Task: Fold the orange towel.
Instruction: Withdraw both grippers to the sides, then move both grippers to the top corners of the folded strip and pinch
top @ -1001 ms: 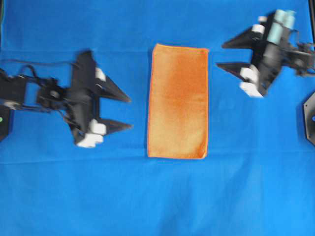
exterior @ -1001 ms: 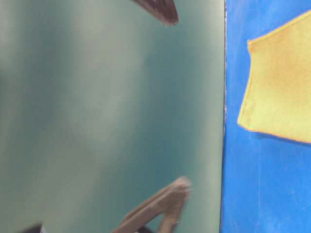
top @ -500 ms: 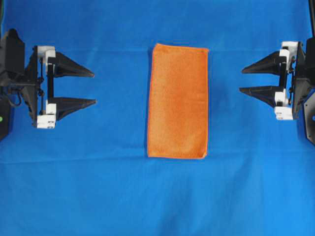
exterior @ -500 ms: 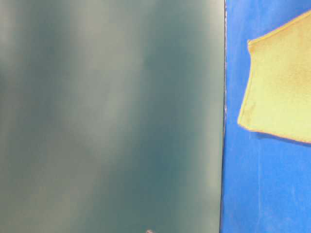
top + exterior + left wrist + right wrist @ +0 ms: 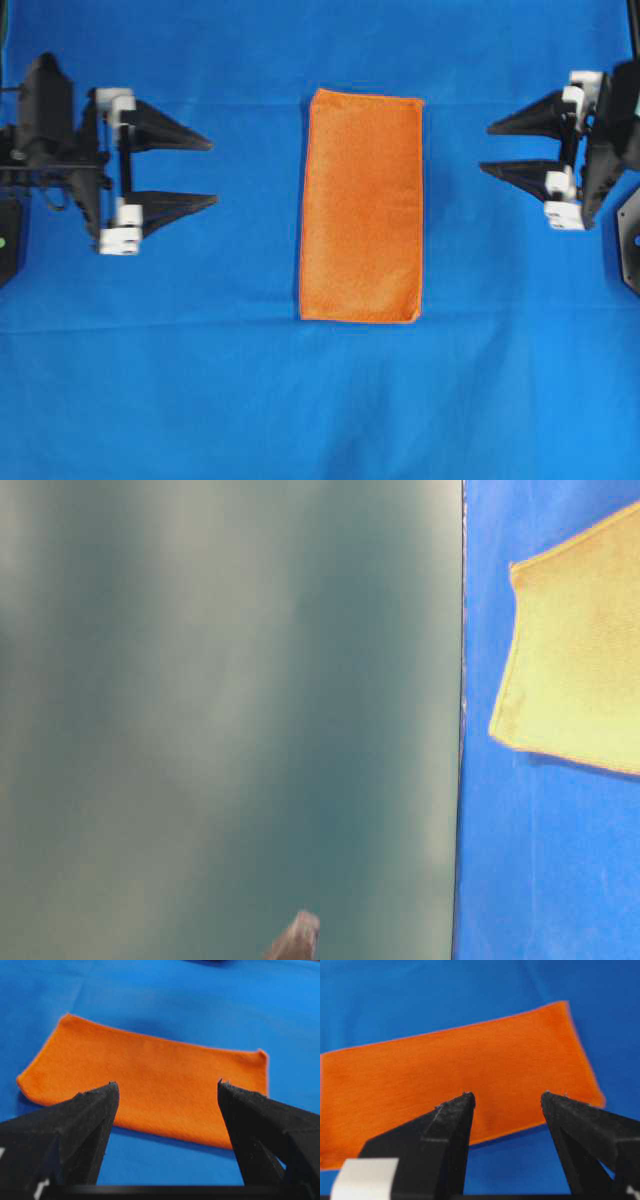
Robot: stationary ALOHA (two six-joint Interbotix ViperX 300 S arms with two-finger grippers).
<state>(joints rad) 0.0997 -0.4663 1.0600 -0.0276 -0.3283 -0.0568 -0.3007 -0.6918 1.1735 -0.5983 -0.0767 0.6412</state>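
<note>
The orange towel (image 5: 362, 205) lies flat on the blue cloth as a tall narrow rectangle in the middle of the overhead view. My left gripper (image 5: 214, 172) hovers open well to its left, fingers pointing at it, with nothing between them. Open and empty as well, my right gripper (image 5: 484, 149) is off to the towel's right, level with its upper half. The left wrist view shows the towel (image 5: 150, 1085) beyond the spread gripper (image 5: 168, 1085). In the right wrist view the towel (image 5: 450, 1070) also lies ahead of the gripper (image 5: 507, 1095). The table-level view catches two towel corners (image 5: 575, 670).
The blue cloth (image 5: 320, 400) covers the whole table. Black arm bases sit at the left edge (image 5: 8, 240) and the right edge (image 5: 630, 240). A blurred grey-green backdrop (image 5: 220, 710) fills most of the table-level view, with a blurred dark tip (image 5: 295, 942) at the bottom.
Both grippers have drawn back from near the towel to the sides and squared up. In the last half second both crept slightly toward it again. The towel has not moved.
</note>
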